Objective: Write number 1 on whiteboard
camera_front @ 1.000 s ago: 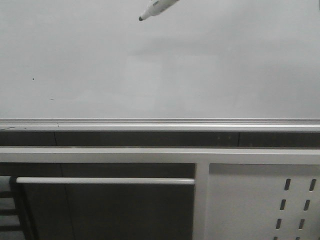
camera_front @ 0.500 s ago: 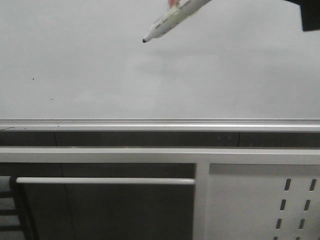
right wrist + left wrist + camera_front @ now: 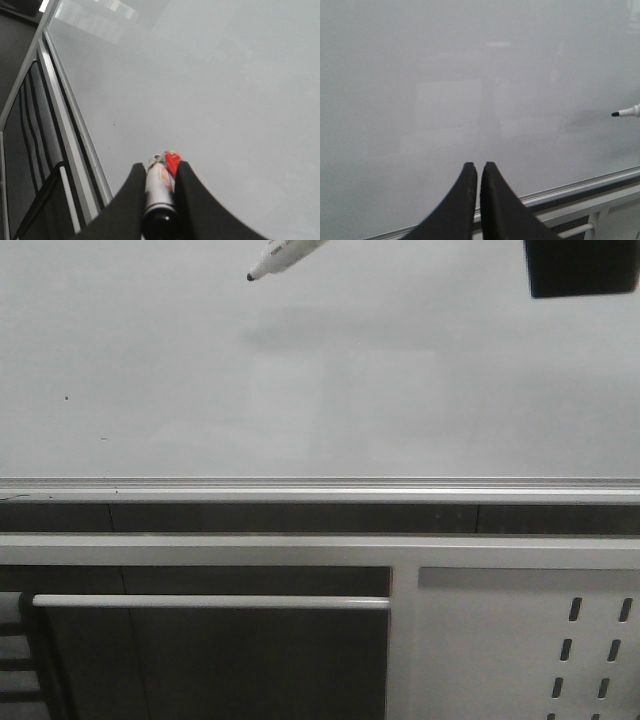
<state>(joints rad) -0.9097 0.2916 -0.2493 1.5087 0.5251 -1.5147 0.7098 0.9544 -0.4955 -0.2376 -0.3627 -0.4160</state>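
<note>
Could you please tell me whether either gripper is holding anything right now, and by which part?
The right gripper clamps a marker around its barrel. The left gripper is shut on nothing.

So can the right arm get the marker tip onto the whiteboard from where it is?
Probably yes. The right fingers grip the marker, its tip hangs just off the bare whiteboard, and nothing lies between them.

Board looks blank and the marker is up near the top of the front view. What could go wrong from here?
The marker tip sits near the frame's top edge, so the stroke's start may go unseen. No stroke shows on the whiteboard; whether the tip touches is unclear. The right gripper holds the barrel slanted, which might skid.
</note>
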